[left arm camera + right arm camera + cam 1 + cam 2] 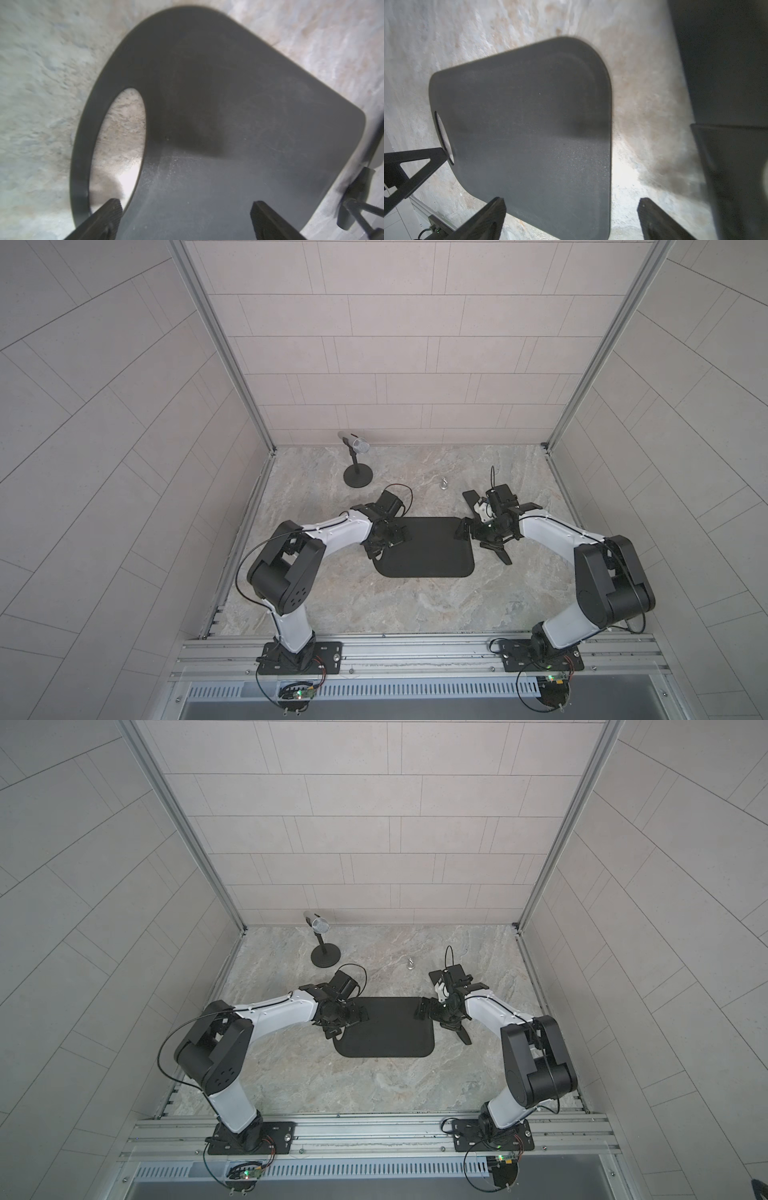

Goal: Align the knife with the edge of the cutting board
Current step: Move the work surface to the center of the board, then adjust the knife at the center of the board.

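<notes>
The black cutting board (428, 549) (390, 1031) lies flat mid-table, its oval handle hole (122, 135) at the left end. The black knife (471, 497) (435, 975) lies slanted beside the board's right short edge. Its wide blade points to the back and its narrow end (505, 558) to the front. My right gripper (478, 537) (572, 207) hangs open over that edge, empty, and hides the knife's middle. The knife (726, 72) shows as a dark blur apart from the board (529, 124). My left gripper (388, 537) (187, 207) is open and empty above the board (228, 104), next to the hole.
A silver microphone (358, 443) on a round black base (358, 477) stands at the back left. A small silver object (444, 484) lies behind the board. Tiled walls with metal frame posts close in three sides. A metal rail (415, 649) carries both arm bases at the front.
</notes>
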{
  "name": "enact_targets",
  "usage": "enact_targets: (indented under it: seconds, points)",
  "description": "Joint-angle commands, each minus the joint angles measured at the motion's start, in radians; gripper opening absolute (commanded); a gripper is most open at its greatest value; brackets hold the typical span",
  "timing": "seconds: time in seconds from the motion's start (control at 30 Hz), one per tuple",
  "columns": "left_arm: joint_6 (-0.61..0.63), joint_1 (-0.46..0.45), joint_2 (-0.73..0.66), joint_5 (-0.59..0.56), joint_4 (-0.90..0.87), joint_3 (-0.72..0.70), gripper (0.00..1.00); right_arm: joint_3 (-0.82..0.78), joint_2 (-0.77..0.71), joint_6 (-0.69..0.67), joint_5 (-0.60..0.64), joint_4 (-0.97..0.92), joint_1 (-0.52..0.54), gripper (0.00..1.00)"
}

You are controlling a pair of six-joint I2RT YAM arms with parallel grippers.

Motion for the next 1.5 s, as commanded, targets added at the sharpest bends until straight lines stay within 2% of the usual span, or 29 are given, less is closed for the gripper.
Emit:
enact_targets:
  seconds: [0.0,0.2,0.33,0.6,0.73,0.9,1.0,1.17,1.47]
  points:
    - [0.044,0.008,-0.065,-0.011,-0.061,0.061,1.0,0.048,-0.064,-0.022,0.055,-0.082,-0.001,1.0]
    - [0.134,0.018,-0.121,-0.004,-0.138,0.186,1.0,0.141,-0.069,-0.052,0.154,-0.184,-0.031,1.0]
    - [0.248,0.019,-0.146,0.018,-0.194,0.269,1.0,0.184,-0.05,-0.066,0.239,-0.235,-0.069,1.0]
    - [0.394,0.026,-0.214,0.004,-0.299,0.371,1.0,0.167,0.018,-0.074,0.246,-0.227,-0.155,0.95]
    - [0.425,0.042,-0.247,0.003,-0.308,0.356,1.0,0.155,0.047,-0.076,0.251,-0.213,-0.155,0.89]
    - [0.437,0.071,-0.279,-0.012,-0.272,0.266,1.0,0.151,0.083,-0.07,0.254,-0.2,-0.155,0.8]
    - [0.437,0.094,-0.284,0.021,-0.255,0.228,1.0,0.151,0.104,-0.07,0.252,-0.196,-0.155,0.78]
    - [0.464,0.11,-0.288,0.03,-0.258,0.209,1.0,0.152,0.136,-0.073,0.259,-0.187,-0.155,0.74]
    - [0.455,0.14,-0.308,0.057,-0.236,0.189,1.0,0.148,0.172,-0.076,0.255,-0.17,-0.15,0.59]
